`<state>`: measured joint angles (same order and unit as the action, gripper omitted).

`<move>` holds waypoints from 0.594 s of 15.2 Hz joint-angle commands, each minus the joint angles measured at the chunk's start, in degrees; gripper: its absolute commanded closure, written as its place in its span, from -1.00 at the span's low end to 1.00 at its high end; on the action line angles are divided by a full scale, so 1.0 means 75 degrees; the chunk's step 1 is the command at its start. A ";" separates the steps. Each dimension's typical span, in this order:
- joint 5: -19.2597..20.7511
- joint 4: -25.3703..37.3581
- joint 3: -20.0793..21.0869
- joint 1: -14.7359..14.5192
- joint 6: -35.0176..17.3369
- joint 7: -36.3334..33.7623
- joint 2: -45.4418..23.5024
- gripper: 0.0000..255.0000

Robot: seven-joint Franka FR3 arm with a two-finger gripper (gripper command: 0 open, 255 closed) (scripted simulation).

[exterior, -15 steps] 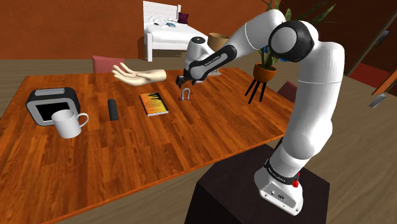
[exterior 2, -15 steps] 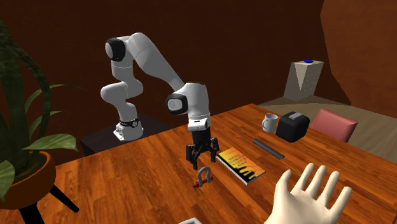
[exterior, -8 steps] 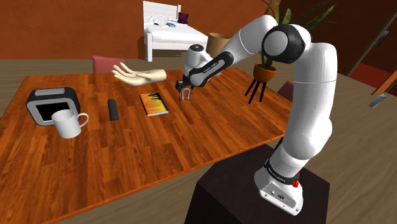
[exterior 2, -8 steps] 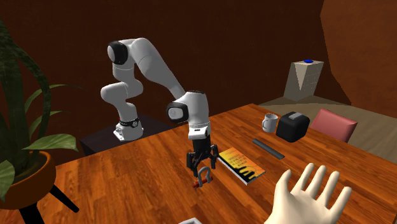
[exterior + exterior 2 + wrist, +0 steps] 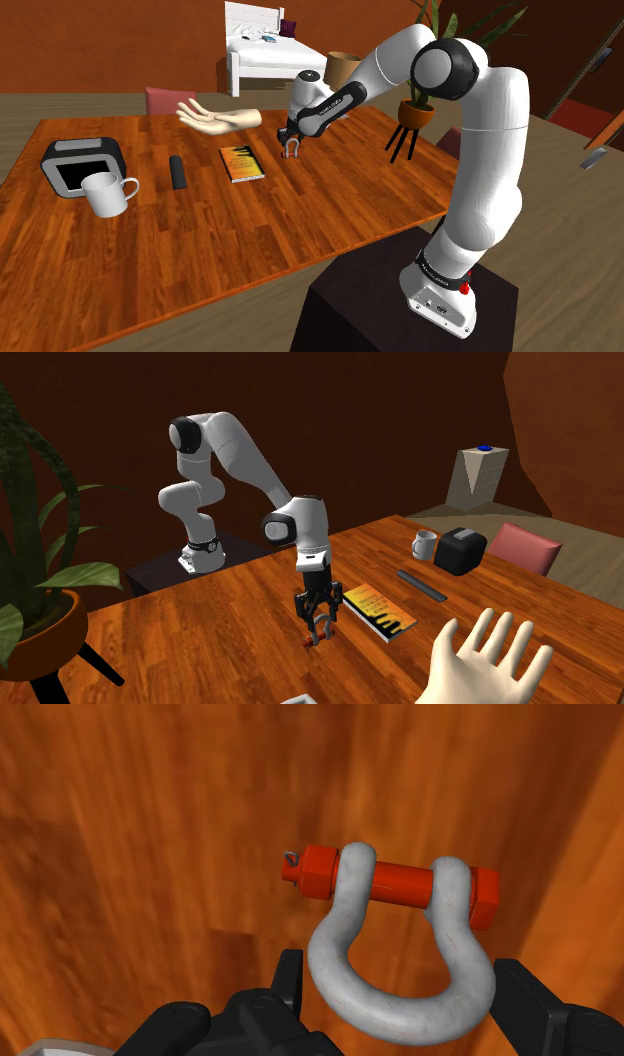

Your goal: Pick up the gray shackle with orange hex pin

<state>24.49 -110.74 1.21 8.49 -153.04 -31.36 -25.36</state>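
Book [image 5: 241, 163] near shackle [image 5: 400, 1009] on table [image 5: 200, 245]

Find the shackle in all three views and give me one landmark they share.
Shoulder view: shackle above the middle, right of the book, under the gripper.
Second exterior view: shackle below the middle, left of the book, under the gripper.
Wrist view: shackle just ahead of the gripper, bow nearest it, orange pin beyond.
Shared landmark: the black gripper right at it.

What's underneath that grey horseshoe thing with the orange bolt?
Orange-brown wooden table shows beneath the shackle, through its loop and around it. The spot directly under the metal itself is covered from sight.
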 commanded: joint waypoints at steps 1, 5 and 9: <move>0.0002 -0.0011 -0.0003 0.0000 0.0001 -0.0003 -0.0008 1.00; -0.0081 0.0024 0.0052 0.0035 0.0162 0.0093 0.0122 1.00; -0.0231 0.0070 0.0145 0.0092 0.0464 0.0263 0.0386 1.00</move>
<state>23.07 -110.16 2.11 9.04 -150.16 -29.76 -23.14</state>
